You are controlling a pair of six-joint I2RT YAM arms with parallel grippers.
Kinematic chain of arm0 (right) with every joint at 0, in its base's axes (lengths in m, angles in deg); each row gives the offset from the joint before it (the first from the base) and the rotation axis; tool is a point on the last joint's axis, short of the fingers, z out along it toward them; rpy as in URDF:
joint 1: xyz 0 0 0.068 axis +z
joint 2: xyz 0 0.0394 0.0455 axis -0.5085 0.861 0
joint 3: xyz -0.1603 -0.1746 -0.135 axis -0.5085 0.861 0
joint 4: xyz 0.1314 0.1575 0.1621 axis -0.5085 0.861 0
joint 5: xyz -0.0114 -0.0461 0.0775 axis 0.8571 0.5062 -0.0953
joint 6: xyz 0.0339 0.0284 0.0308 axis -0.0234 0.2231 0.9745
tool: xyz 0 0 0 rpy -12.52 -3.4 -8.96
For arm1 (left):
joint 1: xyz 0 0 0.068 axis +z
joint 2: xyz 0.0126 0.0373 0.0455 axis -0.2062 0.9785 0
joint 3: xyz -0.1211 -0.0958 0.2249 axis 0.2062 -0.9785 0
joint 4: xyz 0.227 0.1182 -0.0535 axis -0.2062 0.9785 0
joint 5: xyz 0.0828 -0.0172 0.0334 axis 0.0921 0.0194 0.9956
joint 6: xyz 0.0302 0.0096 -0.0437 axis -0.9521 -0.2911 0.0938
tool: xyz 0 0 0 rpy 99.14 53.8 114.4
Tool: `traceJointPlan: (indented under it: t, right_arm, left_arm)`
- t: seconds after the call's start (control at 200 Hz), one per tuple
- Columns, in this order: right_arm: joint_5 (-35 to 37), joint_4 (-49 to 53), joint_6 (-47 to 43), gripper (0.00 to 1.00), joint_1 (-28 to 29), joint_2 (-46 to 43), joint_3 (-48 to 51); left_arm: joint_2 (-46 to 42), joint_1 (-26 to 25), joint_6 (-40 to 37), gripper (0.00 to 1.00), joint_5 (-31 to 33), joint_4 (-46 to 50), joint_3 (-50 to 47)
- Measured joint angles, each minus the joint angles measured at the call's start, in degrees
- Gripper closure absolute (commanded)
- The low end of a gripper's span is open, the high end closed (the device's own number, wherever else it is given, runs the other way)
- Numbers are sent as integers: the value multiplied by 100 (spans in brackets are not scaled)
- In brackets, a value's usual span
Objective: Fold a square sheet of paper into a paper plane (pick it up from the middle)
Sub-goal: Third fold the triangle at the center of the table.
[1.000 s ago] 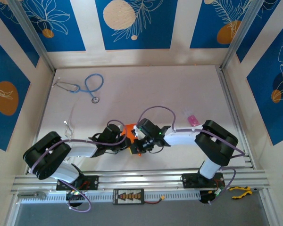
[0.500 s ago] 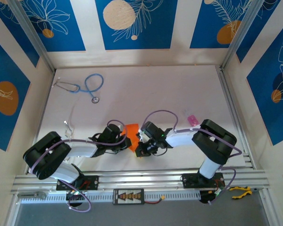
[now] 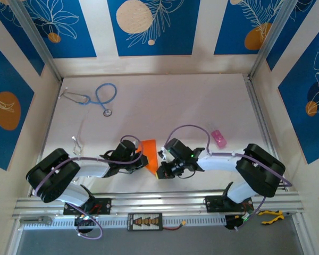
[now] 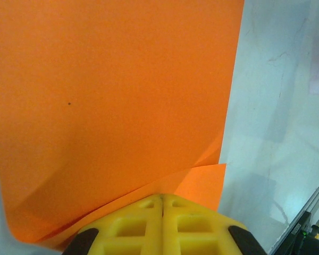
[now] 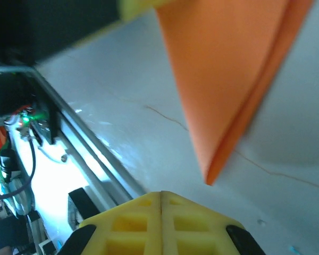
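My left end effector point(image 4: 162, 202) is pressed together, pinching the orange sheet point(image 4: 111, 95) at a folded edge. My right end effector point(image 5: 160, 199) is pressed together, empty, near the sheet's pointed corner.

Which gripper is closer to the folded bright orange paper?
Left. The left gripper is shut on the folded bright orange paper; the right gripper, shut, sits just off its pointed corner, not touching.

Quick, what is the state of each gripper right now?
Left gripper: fingers closed, at the edge of the orange paper; whether they pinch it cannot be told.
Right gripper: fingers closed, holding nothing; the paper's tip lies apart from them.
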Motion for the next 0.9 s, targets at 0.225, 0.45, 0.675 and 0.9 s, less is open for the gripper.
traceJointPlan:
  t: [0.225,0.45,0.675,0.9]
  right_arm:
    - [-24,-31,-2,93,-96,632,-776]
    - [57,-127,39,94,-96,1364,-807]
    - [81,-466,90,94,-107,949,-140]
    - [144,31,122,94,-118,341,72]
  left_arm:
    - [-17,0,26,97,166,-24,0]
    - [-179,0,28,97,256,70,-20]
    - [-313,0,26,97,358,177,-61]
    - [-313,0,26,97,387,232,-61]
